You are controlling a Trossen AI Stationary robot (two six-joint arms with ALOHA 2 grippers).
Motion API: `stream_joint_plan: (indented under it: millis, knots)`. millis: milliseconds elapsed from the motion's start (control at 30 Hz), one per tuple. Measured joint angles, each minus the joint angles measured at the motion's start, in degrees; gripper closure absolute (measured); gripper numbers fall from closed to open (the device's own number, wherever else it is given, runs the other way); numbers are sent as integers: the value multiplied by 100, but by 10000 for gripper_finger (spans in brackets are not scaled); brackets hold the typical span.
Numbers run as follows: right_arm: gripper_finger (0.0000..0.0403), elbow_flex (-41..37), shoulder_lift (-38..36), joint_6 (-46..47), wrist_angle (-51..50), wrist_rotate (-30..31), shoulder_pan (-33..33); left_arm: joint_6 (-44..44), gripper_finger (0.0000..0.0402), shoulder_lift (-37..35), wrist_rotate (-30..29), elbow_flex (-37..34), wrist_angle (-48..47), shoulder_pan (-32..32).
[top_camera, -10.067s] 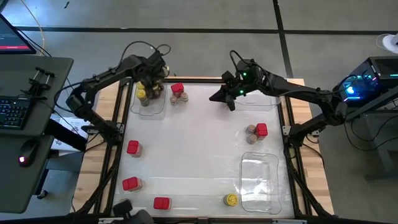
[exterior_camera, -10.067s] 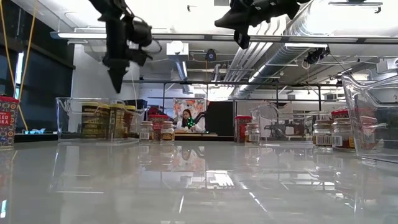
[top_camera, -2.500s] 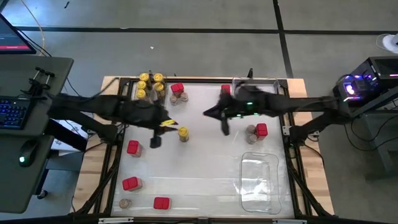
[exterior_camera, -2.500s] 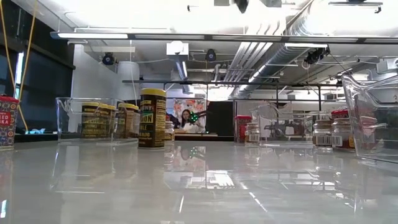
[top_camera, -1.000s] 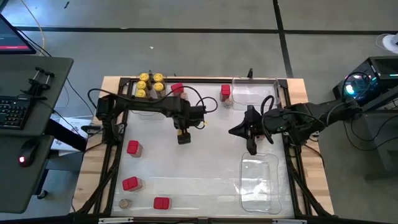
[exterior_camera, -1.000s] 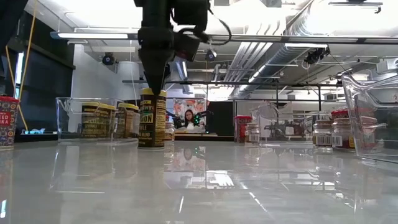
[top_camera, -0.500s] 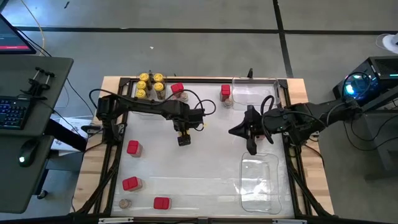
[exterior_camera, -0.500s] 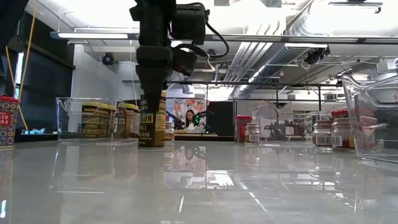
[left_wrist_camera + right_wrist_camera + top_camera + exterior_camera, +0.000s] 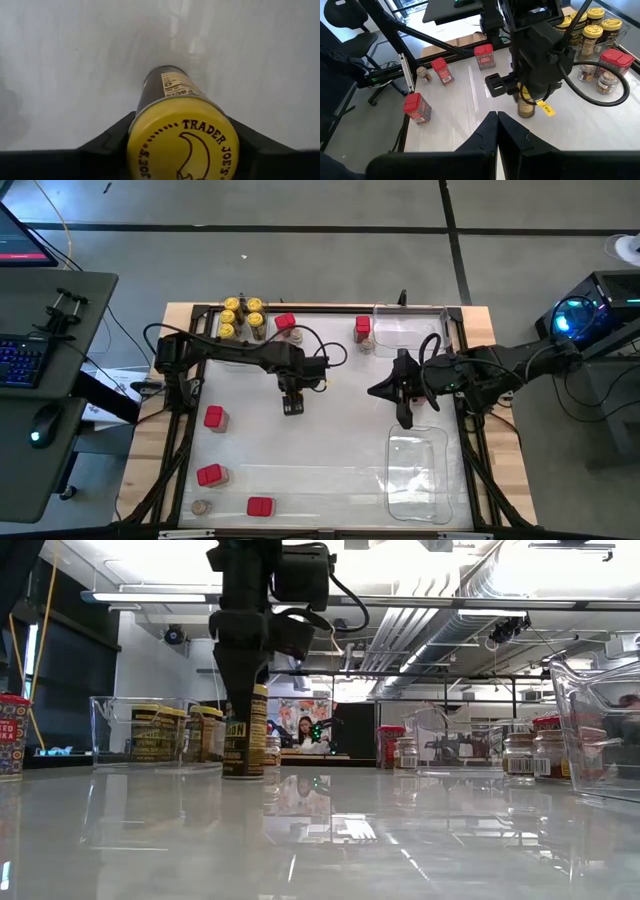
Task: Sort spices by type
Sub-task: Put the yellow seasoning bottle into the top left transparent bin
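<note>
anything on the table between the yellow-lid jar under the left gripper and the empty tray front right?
Nothing: in the high view, bare white table runs from the jar under the left gripper to the empty tray.

My arms (image 9: pixel 230 352) are matte black, jointed; black cables (image 9: pixel 590 97) loop off my wrist. A yellow tag (image 9: pixel 543 107) hangs there.

The white surface (image 9: pixel 330 830) is smooth and glossy, mirroring the jars. Clear plastic trays (image 9: pixel 600 730) shine; the jar's yellow lid (image 9: pixel 182 145) looks matt plastic.
</note>
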Motion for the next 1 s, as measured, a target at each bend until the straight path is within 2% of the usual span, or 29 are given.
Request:
stream_joint_plan:
  millis: [200,333,467,567,633,800,1000]
  knots:
    - [403,-2,0,-134,2,2,-5,160,213,-88,-8,514,-982,69]
    - [403,-2,0,-216,3,78,-5,93,213,-635,-183,749,-1168,265]
    - [403,0,0,-225,2,120,-5,-108,213,-1488,-1187,749,-1415,588]
    - [403,-2,0,-311,2,121,-5,-314,213,-2136,-2080,751,-1664,1056]
    - [403,-2,0,-357,4,124,-5,-540,213,-2533,-2332,749,-1827,1459]
    - [403,-1,0,-354,4,125,-5,-951,213,-3076,-2290,751,-2047,2463]
    - [403,-2,0,-349,26,125,-5,-953,213,-2939,-1341,473,-1880,3140]
